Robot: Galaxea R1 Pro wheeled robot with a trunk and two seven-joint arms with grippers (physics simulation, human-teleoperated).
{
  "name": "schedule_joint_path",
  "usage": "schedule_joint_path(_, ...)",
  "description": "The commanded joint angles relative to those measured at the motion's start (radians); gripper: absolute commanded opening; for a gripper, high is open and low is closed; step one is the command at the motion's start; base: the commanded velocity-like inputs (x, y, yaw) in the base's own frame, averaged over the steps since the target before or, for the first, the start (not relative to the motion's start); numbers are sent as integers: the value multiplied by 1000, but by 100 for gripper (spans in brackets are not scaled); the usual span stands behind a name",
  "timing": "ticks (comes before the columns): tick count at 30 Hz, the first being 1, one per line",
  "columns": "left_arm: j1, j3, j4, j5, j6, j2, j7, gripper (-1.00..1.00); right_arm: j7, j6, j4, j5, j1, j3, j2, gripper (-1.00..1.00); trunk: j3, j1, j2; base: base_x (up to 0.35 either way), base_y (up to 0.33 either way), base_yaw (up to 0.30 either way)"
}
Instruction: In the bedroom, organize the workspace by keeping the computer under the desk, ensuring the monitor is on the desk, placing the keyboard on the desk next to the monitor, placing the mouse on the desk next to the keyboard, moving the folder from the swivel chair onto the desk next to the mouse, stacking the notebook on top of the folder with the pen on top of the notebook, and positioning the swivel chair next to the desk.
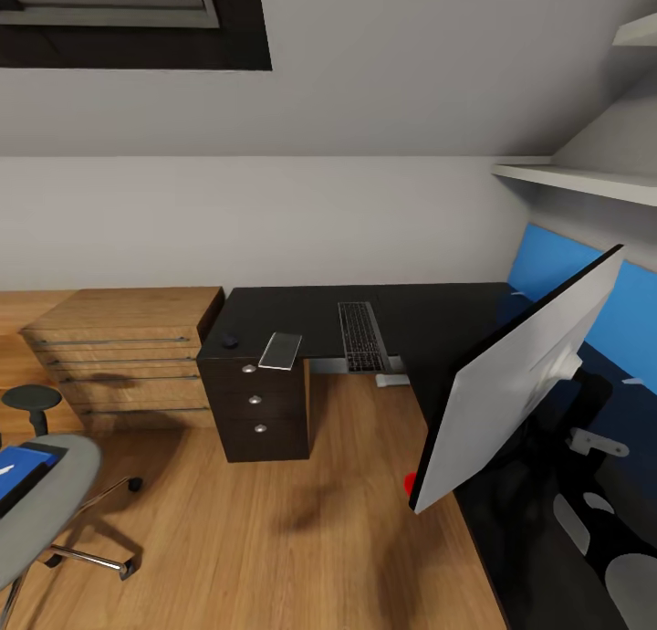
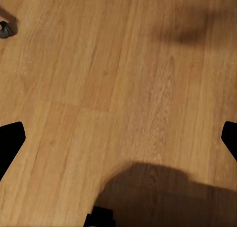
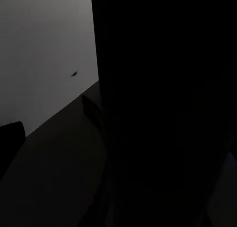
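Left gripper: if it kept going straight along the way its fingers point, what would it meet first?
The wooden floor. The left gripper, jaws wide open, faces bare planks with nothing in between; a chair caster sits well off that line.

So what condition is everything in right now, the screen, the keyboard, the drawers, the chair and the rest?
monitor: tilted, over the desk's near wing.
keyboard: flat on the desk.
folder: lying on the swivel chair seat.
desk drawers: all shut.
wooden drawer unit: drawers shut.
small grey slab: flat on the desk, over its front edge.
left gripper: open, over bare floor.
right gripper: too dark to tell.
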State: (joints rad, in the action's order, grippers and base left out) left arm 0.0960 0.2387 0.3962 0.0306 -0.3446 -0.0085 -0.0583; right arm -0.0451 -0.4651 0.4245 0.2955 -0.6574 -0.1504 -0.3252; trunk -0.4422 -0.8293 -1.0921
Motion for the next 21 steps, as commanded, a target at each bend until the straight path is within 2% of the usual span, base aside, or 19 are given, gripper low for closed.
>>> schedule_joint_path(1,1,5,0,3,-2,-1,-6,100,0,-3,0,4,-1,3,0,100,-1,0,-1,0,0,0)
schedule_joint_path(20,1,5,0,2,-3,-1,-6,100,0,-2,-1,2,-1,3,0,100,-1,0,-1,0,0,0)
schedule_joint_path(21,1,5,0,2,-3,-1,-6,100,0,-2,-1,2,-1,3,-1,-100,-1,0,-1,0,0,0)
